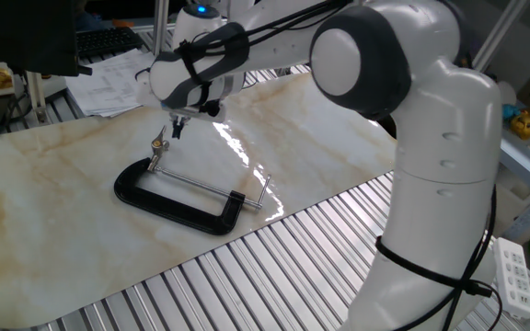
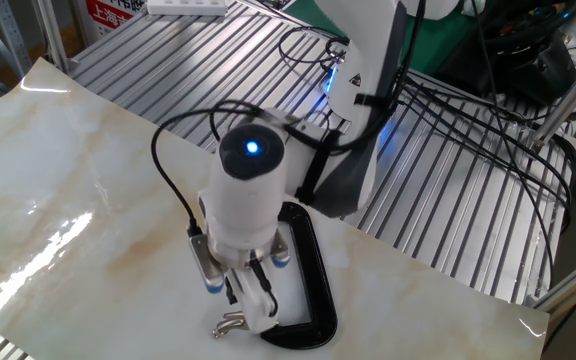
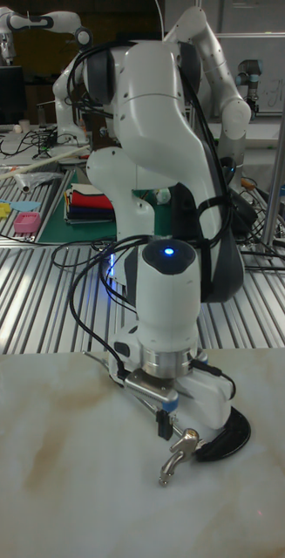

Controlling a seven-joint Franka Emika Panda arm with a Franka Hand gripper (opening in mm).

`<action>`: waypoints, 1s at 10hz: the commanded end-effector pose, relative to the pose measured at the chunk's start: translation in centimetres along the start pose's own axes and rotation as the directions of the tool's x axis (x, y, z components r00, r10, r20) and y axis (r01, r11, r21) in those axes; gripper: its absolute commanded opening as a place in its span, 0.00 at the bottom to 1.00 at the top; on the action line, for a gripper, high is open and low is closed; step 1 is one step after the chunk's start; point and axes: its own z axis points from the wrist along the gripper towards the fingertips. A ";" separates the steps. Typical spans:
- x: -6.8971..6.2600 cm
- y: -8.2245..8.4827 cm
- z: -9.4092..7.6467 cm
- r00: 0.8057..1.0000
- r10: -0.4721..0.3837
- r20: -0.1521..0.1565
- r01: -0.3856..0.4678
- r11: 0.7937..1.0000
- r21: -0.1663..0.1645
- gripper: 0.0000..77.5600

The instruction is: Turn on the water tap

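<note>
The water tap is a small silver-and-brass handle standing up at the left end of a thin steel screw rod. The rod runs through a black C-clamp lying flat on the marble sheet. My gripper points straight down just right of and slightly above the tap, its fingers a little apart with nothing between them. In the other fixed view the gripper hangs right over the tap. The tall fixed view shows the tap just below a dark fingertip.
A plain silver crossbar pin sticks out at the rod's right end. The marble sheet lies over a ribbed metal table. Papers lie at the back left. Cables trail behind the arm's base.
</note>
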 end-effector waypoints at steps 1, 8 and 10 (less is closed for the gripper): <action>-0.3 0.5 0.1 1.000 0.007 0.000 -0.007 1.000 -0.001 0.00; -1.4 1.9 0.4 1.000 0.011 0.002 -0.011 1.000 -0.007 0.00; -1.6 2.4 0.2 1.000 0.020 -0.003 -0.020 1.000 -0.011 0.00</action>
